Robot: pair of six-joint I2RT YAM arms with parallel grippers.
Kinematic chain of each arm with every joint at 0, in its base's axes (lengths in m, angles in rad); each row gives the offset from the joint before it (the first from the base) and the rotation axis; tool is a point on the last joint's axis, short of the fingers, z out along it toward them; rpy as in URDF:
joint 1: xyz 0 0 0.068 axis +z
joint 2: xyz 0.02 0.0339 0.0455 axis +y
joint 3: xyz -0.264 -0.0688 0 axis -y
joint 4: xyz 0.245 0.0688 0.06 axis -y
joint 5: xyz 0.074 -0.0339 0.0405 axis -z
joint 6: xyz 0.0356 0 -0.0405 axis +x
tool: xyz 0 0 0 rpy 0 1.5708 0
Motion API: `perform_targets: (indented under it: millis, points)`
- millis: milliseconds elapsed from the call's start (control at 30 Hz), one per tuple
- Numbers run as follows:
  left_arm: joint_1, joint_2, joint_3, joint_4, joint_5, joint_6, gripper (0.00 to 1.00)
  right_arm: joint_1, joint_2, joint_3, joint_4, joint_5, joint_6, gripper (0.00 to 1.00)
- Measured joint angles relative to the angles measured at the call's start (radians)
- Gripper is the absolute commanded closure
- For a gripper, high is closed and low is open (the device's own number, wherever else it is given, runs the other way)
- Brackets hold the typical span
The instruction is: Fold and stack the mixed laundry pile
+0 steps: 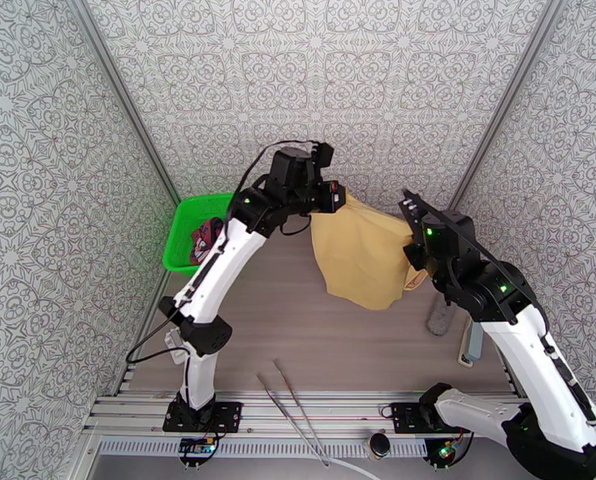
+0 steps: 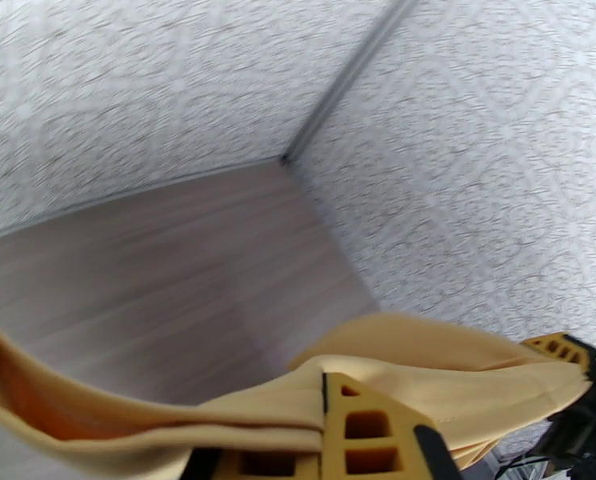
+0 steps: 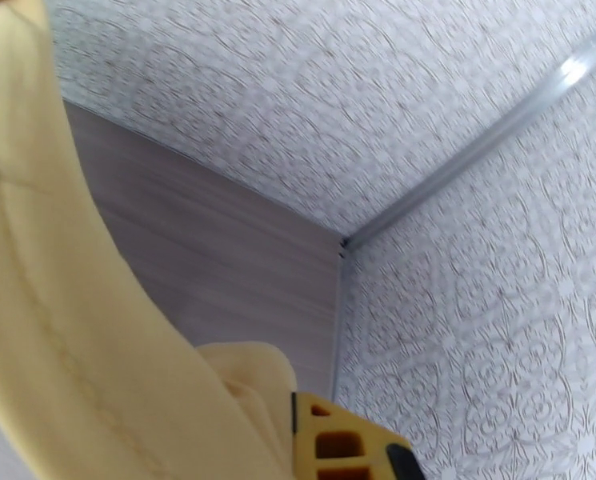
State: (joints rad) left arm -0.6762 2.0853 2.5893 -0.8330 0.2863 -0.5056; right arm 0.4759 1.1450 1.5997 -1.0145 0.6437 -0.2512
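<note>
I see the patterned walls [image 1: 338,66] all around, and the wood table [image 1: 298,346] below them.

The biggest soft thing is the tan cloth [image 1: 362,258]. It hangs over the middle of the table, a bit to the right. My two arms hold it up by its top edge, one at each end. The rest of it hangs down in a loose sheet with a rounded bottom. I cannot tell if the bottom touches the table.

The green basket [image 1: 179,234] sits at the far left of the table, next to the wall. The maroon top [image 1: 206,238] lies bunched up inside it, well away from the tan cloth. The left arm partly hides it.

The left gripper [image 1: 339,198] is squeezed tight on the left end of the tan cloth. In the left wrist view, the cloth [image 2: 426,354] is folded over my yellow finger [image 2: 370,434].

The right gripper [image 1: 410,216] is squeezed tight on the right end. In the right wrist view, the cloth [image 3: 58,314] runs down the left side and bunches up against my yellow finger [image 3: 338,442].

Thin metal tongs [image 1: 294,410] lie at the near edge of the table, between the two arm bases. A small grey thing [image 1: 440,318] lies on the table by the right arm. I cannot tell what it is.
</note>
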Motion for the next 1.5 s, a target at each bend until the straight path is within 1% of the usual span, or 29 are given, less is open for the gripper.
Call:
perform_targets:
  millis: [233, 300, 400, 533, 667, 733, 767, 833, 900, 967, 1067, 1133, 1200, 1300, 1367, 1433, 1500]
  points:
    - [-0.014, 0.225, 0.027, 0.261, 0.149, -0.024, 1.00, -0.225, 0.050, -0.031, 0.040, 0.007, 0.014, 1.00]
    - [-0.019, 0.268, 0.027, 0.331, 0.174, -0.027, 1.00, -0.283, 0.085, -0.021, 0.048, 0.008, 0.021, 1.00]
    - [-0.016, 0.296, 0.027, 0.433, 0.201, -0.044, 1.00, -0.339, 0.144, 0.027, 0.055, 0.020, 0.034, 1.00]
    - [-0.003, 0.298, 0.037, 0.549, 0.227, -0.055, 1.00, -0.350, 0.151, 0.053, 0.087, 0.032, 0.045, 1.00]
    - [0.008, 0.295, 0.047, 0.610, 0.258, -0.056, 1.00, -0.350, 0.121, 0.031, 0.107, 0.015, 0.063, 1.00]
    - [0.011, 0.288, 0.031, 0.628, 0.276, -0.056, 1.00, -0.350, 0.076, -0.035, 0.116, -0.032, 0.097, 1.00]
    - [0.011, 0.275, -0.004, 0.637, 0.286, -0.055, 1.00, -0.350, 0.052, -0.075, 0.116, -0.066, 0.118, 1.00]
    - [0.014, 0.235, -0.099, 0.651, 0.295, -0.048, 1.00, -0.350, 0.004, -0.165, 0.113, -0.161, 0.168, 1.00]
    - [0.021, 0.176, -0.250, 0.666, 0.295, -0.040, 1.00, -0.348, -0.028, -0.257, 0.117, -0.276, 0.222, 1.00]
    - [0.038, 0.104, -0.445, 0.704, 0.286, -0.036, 1.00, -0.315, -0.048, -0.376, 0.130, -0.402, 0.279, 1.00]
    - [0.082, -0.005, -0.757, 0.768, 0.259, -0.043, 1.00, -0.208, -0.036, -0.503, 0.143, -0.539, 0.343, 1.00]
    - [0.119, -0.068, -0.940, 0.801, 0.256, -0.056, 1.00, -0.133, -0.022, -0.549, 0.162, -0.613, 0.375, 1.00]
    - [0.151, -0.122, -1.078, 0.821, 0.256, -0.071, 1.00, -0.056, -0.012, -0.582, 0.200, -0.684, 0.414, 1.00]
    - [0.192, -0.192, -1.186, 0.824, 0.261, -0.071, 1.00, 0.019, -0.010, -0.623, 0.262, -0.756, 0.472, 1.00]
    - [0.210, -0.220, -1.207, 0.823, 0.261, -0.068, 1.00, 0.062, -0.006, -0.652, 0.312, -0.791, 0.515, 0.98]
    - [0.226, -0.233, -1.222, 0.834, 0.261, -0.066, 1.00, 0.101, 0.010, -0.681, 0.366, -0.815, 0.554, 0.90]
    - [0.245, -0.232, -1.247, 0.853, 0.230, -0.063, 1.00, 0.138, 0.042, -0.700, 0.399, -0.837, 0.590, 0.78]
